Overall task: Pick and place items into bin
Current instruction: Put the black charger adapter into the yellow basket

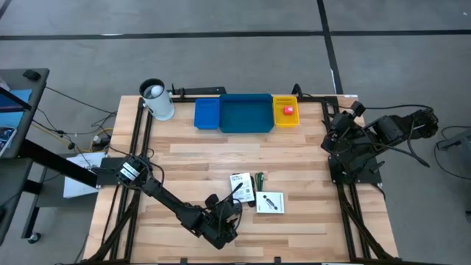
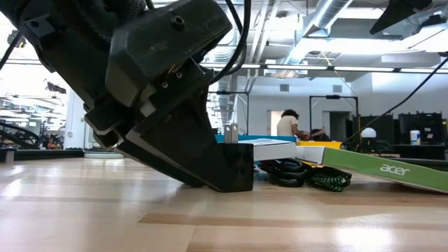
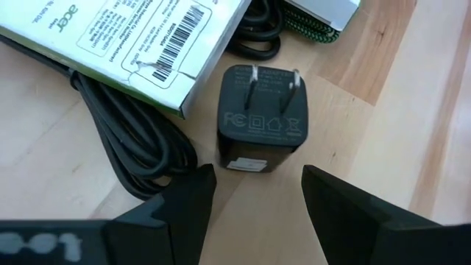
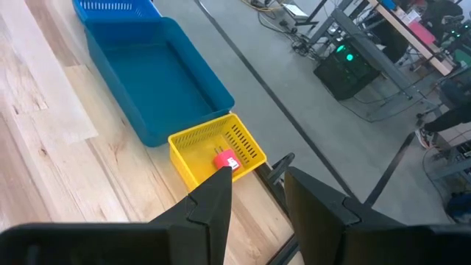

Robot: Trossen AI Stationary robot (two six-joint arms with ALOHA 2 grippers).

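While my left end effector (image 3: 257, 195) is hanging low over the pale wooden surface (image 1: 191, 158) at the lower middle of the overhead frame, its fingers are standing wide apart and gripping nothing. Between and just beyond them a small black charger block (image 3: 259, 118) is lying flat, two metal prongs and printed marks facing up. Beside it a white printed packet (image 3: 140, 40) is resting over a black cable (image 3: 136, 158), and a green braided cable (image 3: 309, 26) is showing farther off.

Grey floor is surrounding the surface; the level view is looking into a workshop with ceiling ducts and a person (image 2: 287, 124) far back.

Along the upper edge a wide blue tray (image 1: 246, 113) is sitting between a small blue tray (image 1: 207, 114) and a small yellow tray (image 1: 285, 112) holding a red block (image 1: 288, 110). A white-and-black cup (image 1: 157, 99) is standing upper left.

My right end effector (image 4: 254, 195) is waiting at the right edge, fingers partly open, empty.
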